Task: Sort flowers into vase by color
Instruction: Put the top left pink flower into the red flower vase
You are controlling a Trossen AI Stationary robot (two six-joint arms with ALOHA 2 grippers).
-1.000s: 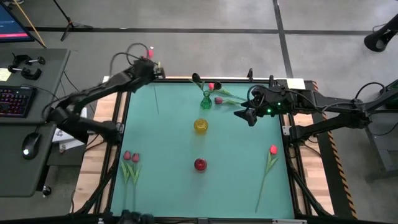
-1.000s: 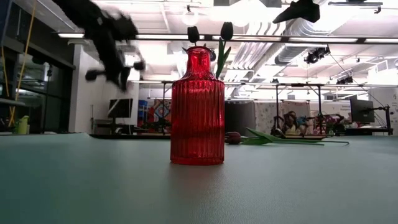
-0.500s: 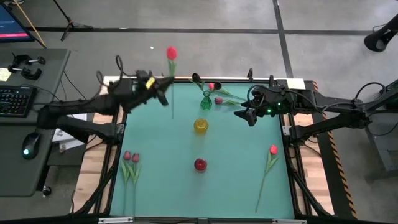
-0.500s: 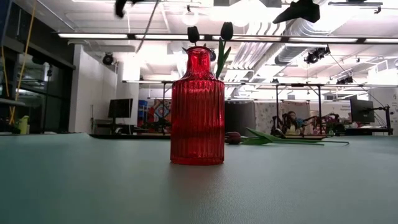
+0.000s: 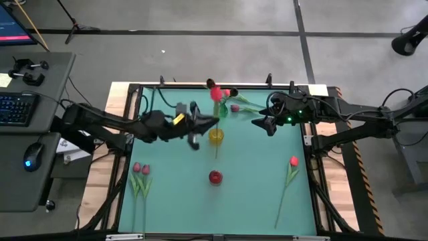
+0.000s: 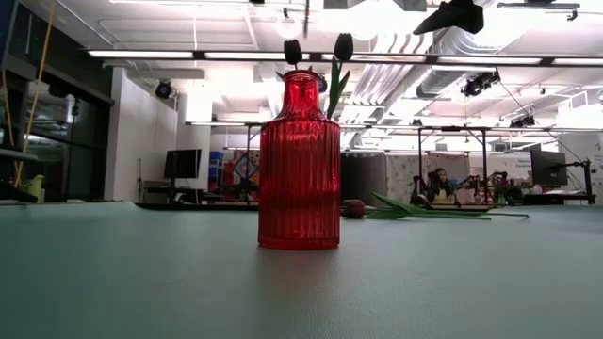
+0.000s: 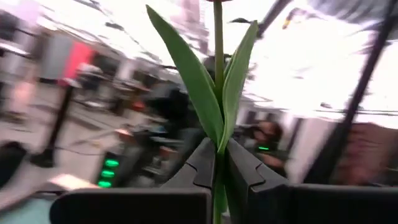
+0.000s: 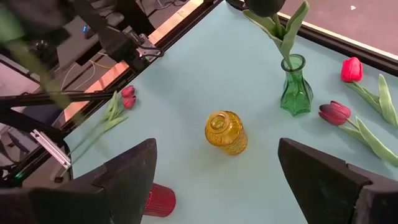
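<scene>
My left gripper [image 5: 202,124] is above the table's middle, next to the yellow vase [image 5: 215,136], shut on a red tulip [image 5: 215,92]. Its thin stem [image 5: 215,150] runs on past the yellow vase toward the red vase [image 5: 215,177]. My right gripper [image 5: 266,124] hovers open near the far right and holds nothing. The green vase [image 8: 294,93] holds dark maroon tulips by their stems. Lying flat on the table are two pink tulips [image 5: 140,169] at near left, a red one [image 5: 293,161] at right, and a maroon one [image 8: 334,113] and a red one [image 8: 351,70] beside the green vase. My left gripper pinches the red tulip's stem [image 7: 217,163] between its two fingers, right where the two long leaves [image 7: 200,93] spring off. The fingers [image 7: 202,165] come level from the table's left, across the stem. The flower is lifted clear, head up, with its lower stem hanging free below the fingers.
The red vase [image 6: 300,165] stands at the table's near middle, the yellow one [image 8: 225,132] at the centre and the green one [image 5: 221,109] toward the far edge. Bare teal table [image 5: 174,194] lies left and right of the vases. A desk with keyboard [image 5: 13,107] stands off the left side.
My left arm has swung from the table's far left corner toward the centre and the near side, carrying the red tulip with it. The flower now stands beside the yellow vase. My right arm has kept still.
</scene>
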